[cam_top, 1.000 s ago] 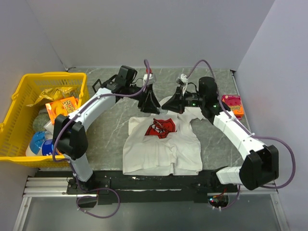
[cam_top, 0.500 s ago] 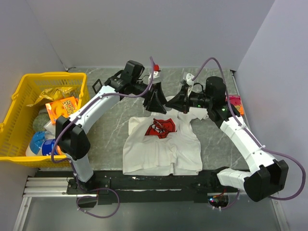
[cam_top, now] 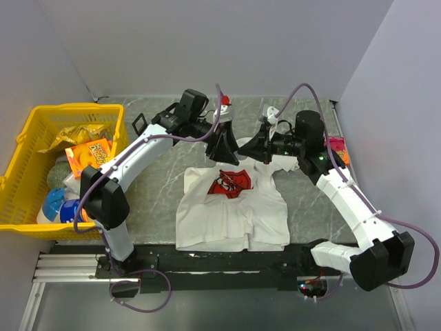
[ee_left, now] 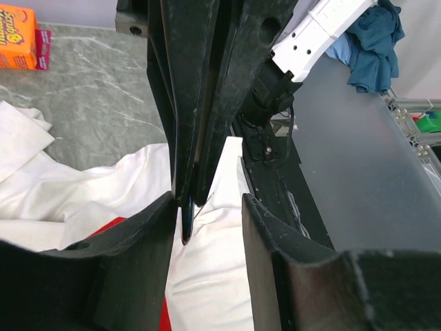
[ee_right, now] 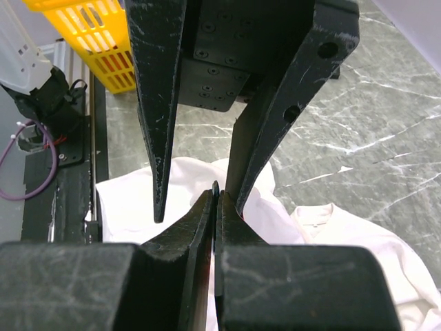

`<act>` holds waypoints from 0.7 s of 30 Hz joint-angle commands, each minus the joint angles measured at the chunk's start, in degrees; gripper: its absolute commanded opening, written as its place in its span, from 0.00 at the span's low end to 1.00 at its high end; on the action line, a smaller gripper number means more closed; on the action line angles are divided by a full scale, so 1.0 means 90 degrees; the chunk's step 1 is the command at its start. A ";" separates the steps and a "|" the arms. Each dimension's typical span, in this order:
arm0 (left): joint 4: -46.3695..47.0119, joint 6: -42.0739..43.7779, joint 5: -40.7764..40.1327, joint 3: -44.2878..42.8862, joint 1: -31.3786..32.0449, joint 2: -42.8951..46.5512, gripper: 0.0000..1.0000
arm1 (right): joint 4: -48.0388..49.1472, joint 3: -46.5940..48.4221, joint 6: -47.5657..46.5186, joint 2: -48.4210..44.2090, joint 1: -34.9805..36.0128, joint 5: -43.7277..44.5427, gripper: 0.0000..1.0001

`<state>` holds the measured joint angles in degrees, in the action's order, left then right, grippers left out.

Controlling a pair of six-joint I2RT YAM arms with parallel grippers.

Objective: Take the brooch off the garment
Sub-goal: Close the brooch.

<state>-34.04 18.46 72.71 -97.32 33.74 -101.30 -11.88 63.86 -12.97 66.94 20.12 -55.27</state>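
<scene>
1. The right gripper [ee_right: 214, 195] has shifted back over the garment [cam_top: 231, 221], pinching a dark sliver, seemingly the brooch [ee_right: 215, 187], high above the cloth.
2. The left gripper [ee_left: 207, 200] hangs spread around it; removal looks done.

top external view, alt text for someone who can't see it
Two robot arms reach inward, the left pincer and right pincer nearly meeting over the collar end of a white T-shirt with a red print, on a grey marbled table. A yellow basket of packets sits left.
</scene>
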 commanded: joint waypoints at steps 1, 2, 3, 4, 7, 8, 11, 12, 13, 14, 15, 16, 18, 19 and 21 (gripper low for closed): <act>0.0188 0.0117 0.0446 0.0188 0.0002 0.0249 0.47 | 0.0089 0.0219 0.0006 -0.0221 0.0020 -0.0139 0.00; 0.0208 0.0078 0.0456 0.0207 0.0002 0.0249 0.47 | 0.0205 0.0210 0.0170 -0.0221 -0.0018 -0.0245 0.00; 0.0257 0.0059 0.0476 0.0217 0.0002 0.0240 0.47 | 0.0323 0.0181 0.0288 -0.0221 -0.0048 -0.0314 0.00; 0.0296 0.0020 0.0476 0.0237 -0.0008 0.0239 0.47 | 0.0420 0.0151 0.0405 -0.0230 -0.0067 -0.0363 0.00; 0.0617 -0.0369 0.0583 0.0237 0.0002 0.0220 0.46 | 0.0655 0.0073 0.0621 -0.0260 -0.0106 -0.0383 0.00; 0.0715 -0.0478 0.0622 0.0227 0.0002 0.0220 0.45 | 0.0714 0.0034 0.0708 -0.0279 -0.0107 -0.0373 0.00; 0.1038 -0.0868 0.0681 0.0159 0.0002 0.0200 0.43 | 0.1191 -0.0209 0.1097 -0.0338 -0.0175 -0.0402 0.00; 0.1116 -0.0956 0.0681 0.0149 0.0002 0.0191 0.42 | 0.1647 -0.0404 0.1254 -0.0347 -0.0223 -0.0431 0.00; 0.1223 -0.1083 0.0672 0.0110 0.0002 0.0191 0.41 | 0.1923 -0.0531 0.1430 -0.0377 -0.0320 -0.0461 0.00; 0.1243 -0.1123 0.0652 0.0081 0.0002 0.0191 0.41 | 0.2225 -0.0678 0.1983 -0.0396 -0.0389 -0.0509 0.00; 0.1243 -0.1143 0.0642 0.0052 -0.0008 0.0191 0.41 | 0.2702 -0.1037 0.2307 -0.0425 -0.0467 -0.0568 0.00; 0.1263 -0.1181 0.0642 0.0013 0.0001 0.0200 0.41 | 0.3673 -0.1243 0.2688 -0.0435 -0.0671 -0.0684 0.00; 0.1282 -0.1221 0.0613 -0.0007 0.0002 0.0230 0.41 | 0.4782 -0.1799 0.3821 -0.0426 -0.0867 -0.0773 0.00; 0.1302 -0.1260 0.0603 0.0012 0.0002 0.0259 0.41 | 0.5637 -0.1937 0.4114 -0.0426 -0.0936 -0.0822 0.00; 0.1351 -0.1289 0.0574 0.0041 0.0002 0.0278 0.41 | 0.5880 -0.2046 0.4459 -0.0426 -0.1024 -0.0871 0.00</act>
<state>-25.08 8.91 74.94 -95.07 33.74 -101.21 21.34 48.14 14.04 63.92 13.10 -61.45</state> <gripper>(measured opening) 0.410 0.068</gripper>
